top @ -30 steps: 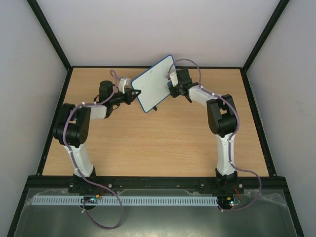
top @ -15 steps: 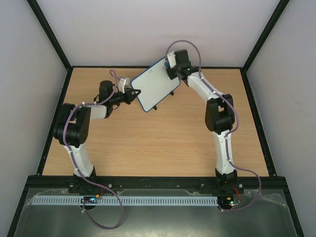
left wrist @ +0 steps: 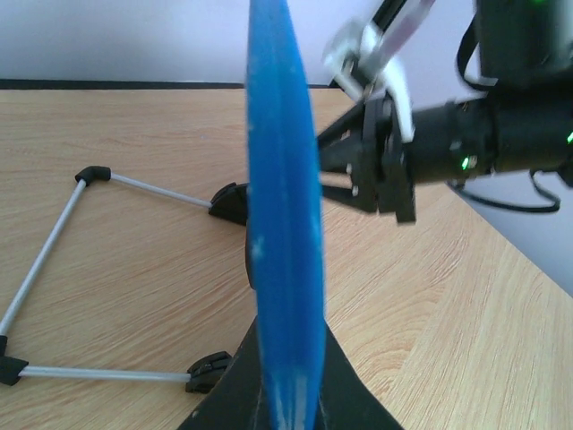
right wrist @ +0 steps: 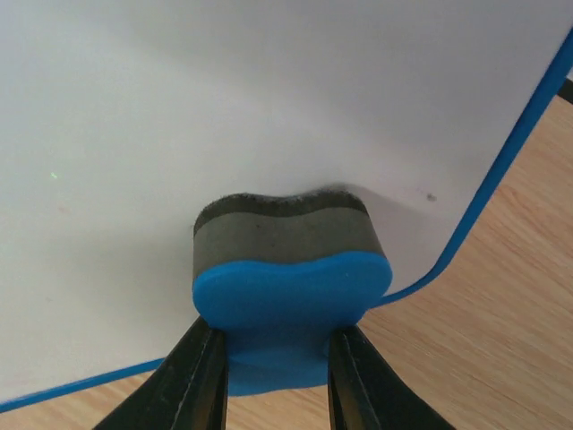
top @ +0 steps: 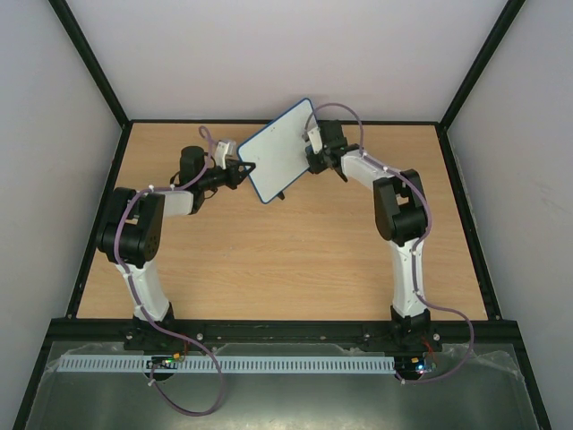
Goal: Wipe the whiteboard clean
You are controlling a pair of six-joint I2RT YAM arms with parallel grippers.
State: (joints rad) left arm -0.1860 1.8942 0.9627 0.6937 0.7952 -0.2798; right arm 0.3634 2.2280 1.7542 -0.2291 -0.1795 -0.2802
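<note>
At the left, the left gripper has its jaws pinched on the blue frame of the board, at the board's left edge; its wrist view shows that edge end-on between the fingers. The board stands tilted over the far middle of the table, with its wire stand and black feet behind it on the wood. It looks light and thin, stiff across the frame but likely to flex or swing about a single edge grip when pushed, and its face looks smooth and slippery. The frame therefore seems the place to hold, not the white face. Further right, the eraser meets the face near a lower rounded corner, felt side against the white. Its felt looks soft and should give under pressure. The right gripper has its jaws squeezed on the eraser's blue back.
</note>
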